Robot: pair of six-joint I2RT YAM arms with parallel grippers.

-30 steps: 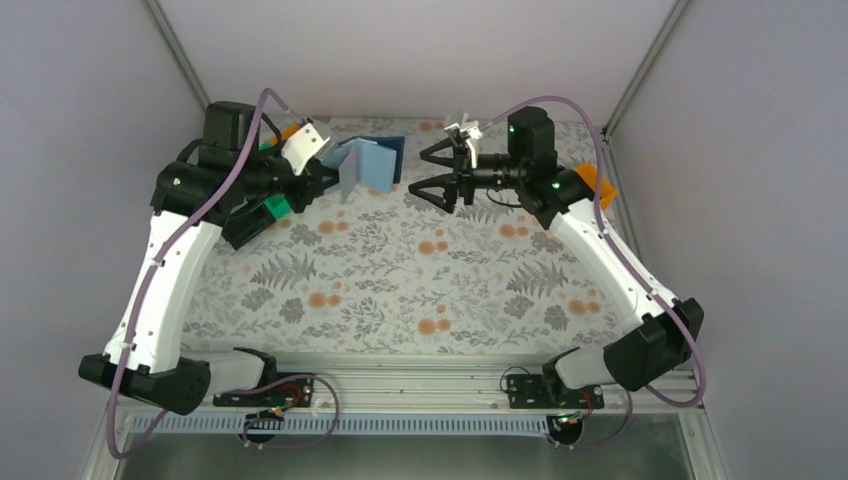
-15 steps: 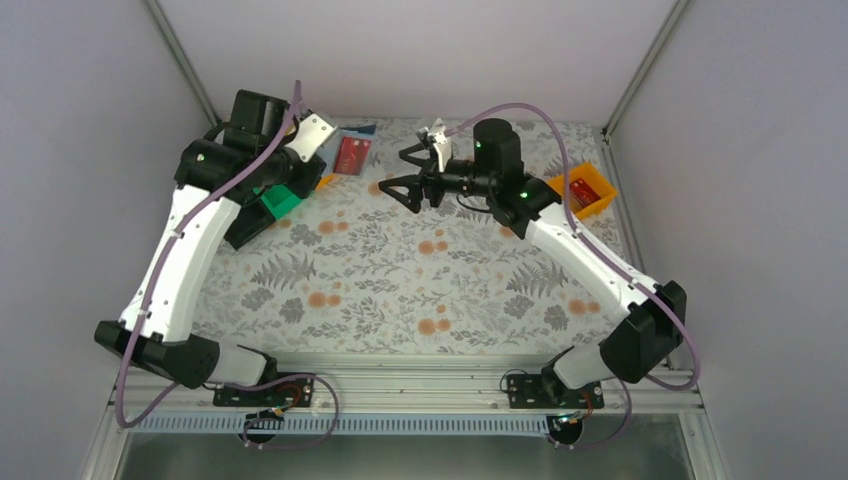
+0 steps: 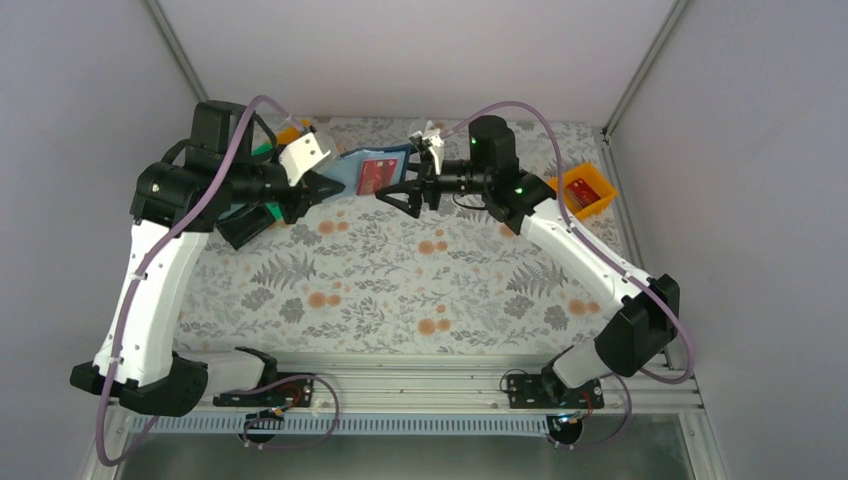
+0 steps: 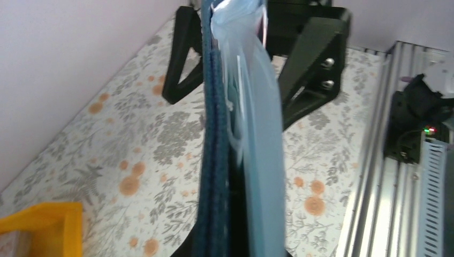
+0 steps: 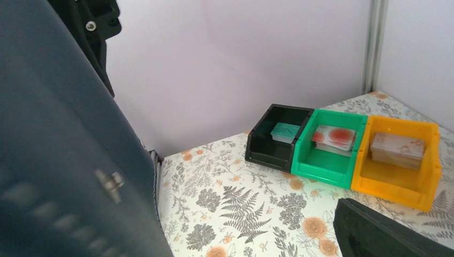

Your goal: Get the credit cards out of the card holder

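The card holder (image 3: 348,168) hangs open in the air at the back of the table, with its light blue inside facing up. My left gripper (image 3: 318,187) is shut on its left edge. A red credit card (image 3: 375,176) lies in its inner pocket. In the left wrist view the card holder (image 4: 215,160) is edge-on, navy on the left and pale blue on the right. My right gripper (image 3: 404,182) is open, with its fingers (image 4: 309,69) spread on either side of the holder's right edge. In the right wrist view the navy holder (image 5: 53,139) fills the left side.
A black bin (image 5: 278,136), a green bin (image 5: 329,144) and an orange bin (image 5: 399,158) stand in a row at the back left, each holding cards. Another orange bin (image 3: 585,192) with a red card stands at the right edge. The enclosure walls are close behind.
My left gripper has raised the card holder a little, and the red card faces up. My right gripper has moved left to the holder's edge and is still open.
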